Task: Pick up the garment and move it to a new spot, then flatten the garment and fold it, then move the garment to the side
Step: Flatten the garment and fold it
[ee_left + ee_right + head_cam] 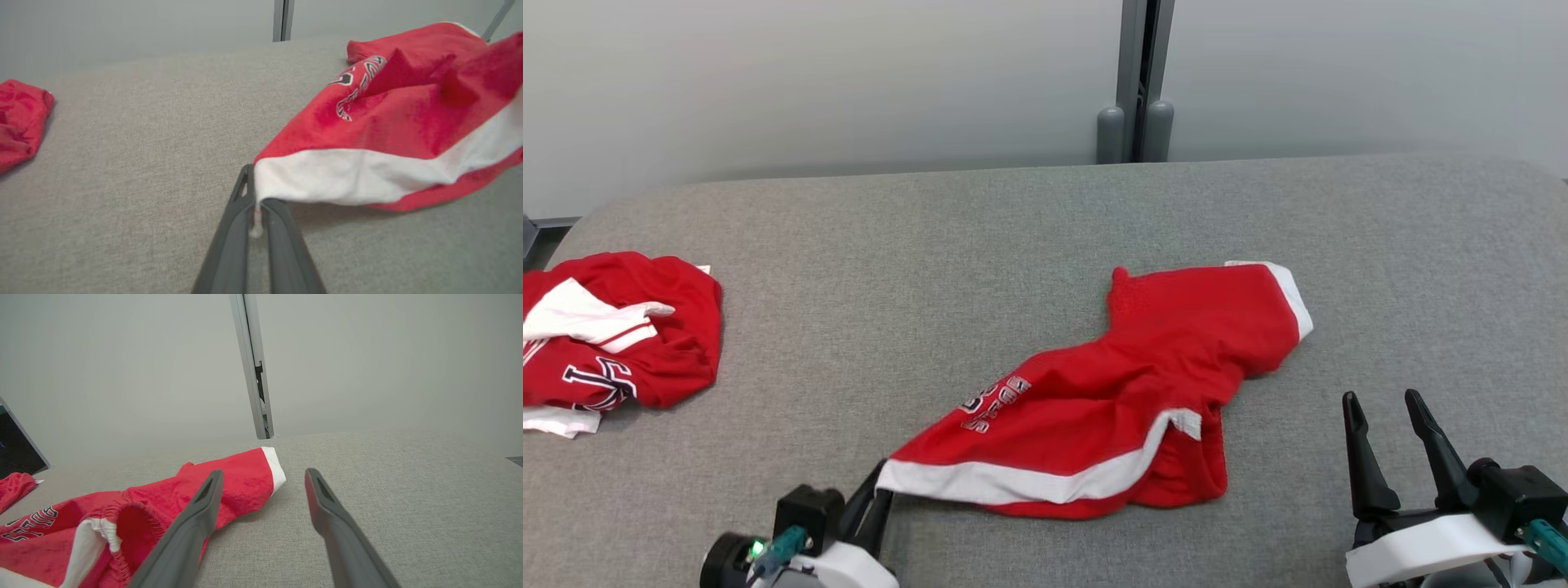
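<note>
The garment [1111, 392] is a pair of red shorts with white trim and lettering, lying crumpled across the middle of the grey padded table [980, 245]. My left gripper [876, 490] is shut on the white-trimmed corner at the garment's near left end. In the left wrist view that white hem [327, 175] is pinched between the two dark fingers [229, 241] of the left gripper [255, 200]. My right gripper [1384, 404] stands open to the right of the garment, not touching it. In the right wrist view the right gripper [263, 473] is open, with the garment [241, 482] to its left.
A second red and white garment [605, 339] lies bunched at the table's left edge, also seen as a red heap [20, 118] in the left wrist view. Behind the table stand pale wall panels with a grey post [1141, 82]. Bare table surface lies right of my right gripper.
</note>
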`<state>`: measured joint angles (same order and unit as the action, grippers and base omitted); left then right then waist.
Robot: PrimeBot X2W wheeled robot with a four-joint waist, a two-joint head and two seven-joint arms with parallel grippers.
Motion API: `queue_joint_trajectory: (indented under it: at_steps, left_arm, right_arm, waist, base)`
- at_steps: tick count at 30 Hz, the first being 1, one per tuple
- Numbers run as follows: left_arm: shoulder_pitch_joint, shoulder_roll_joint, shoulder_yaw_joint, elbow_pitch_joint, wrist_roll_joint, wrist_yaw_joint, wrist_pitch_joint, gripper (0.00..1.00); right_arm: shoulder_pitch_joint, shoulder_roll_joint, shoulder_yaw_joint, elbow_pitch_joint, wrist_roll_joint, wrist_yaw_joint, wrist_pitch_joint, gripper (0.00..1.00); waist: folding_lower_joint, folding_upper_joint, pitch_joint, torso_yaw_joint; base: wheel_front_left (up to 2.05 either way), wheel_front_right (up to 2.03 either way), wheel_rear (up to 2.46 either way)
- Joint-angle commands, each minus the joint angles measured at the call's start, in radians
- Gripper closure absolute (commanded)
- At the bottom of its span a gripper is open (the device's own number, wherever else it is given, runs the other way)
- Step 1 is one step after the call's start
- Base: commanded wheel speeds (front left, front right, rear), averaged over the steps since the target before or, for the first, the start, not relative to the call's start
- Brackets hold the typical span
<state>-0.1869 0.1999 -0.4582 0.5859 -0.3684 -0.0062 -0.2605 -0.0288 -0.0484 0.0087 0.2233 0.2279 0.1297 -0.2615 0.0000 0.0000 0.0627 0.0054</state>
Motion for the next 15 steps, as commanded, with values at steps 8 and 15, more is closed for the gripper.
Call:
queue_joint_trajectory:
  at_steps: [8,15]
  left_arm:
    - [0.054,-0.001,0.060,-0.057,-0.006,0.027,-0.006,0.00]
    - [0.098,0.036,0.148,-0.136,-0.003,0.048,-0.006,0.00]
  right_arm:
    - [0.024,-0.006,-0.017,0.006,-0.013,0.002,-0.006,0.00]
    - [0.037,-0.006,-0.014,0.010,-0.008,0.002,-0.006,0.00]
  waist:
    - [0.0000,0.0000,-0.040,0.031]
    - [0.0000,0.0000,-0.073,0.052]
  base:
    - [0.00,0.00,0.00]
    - [0.00,0.00,0.00]
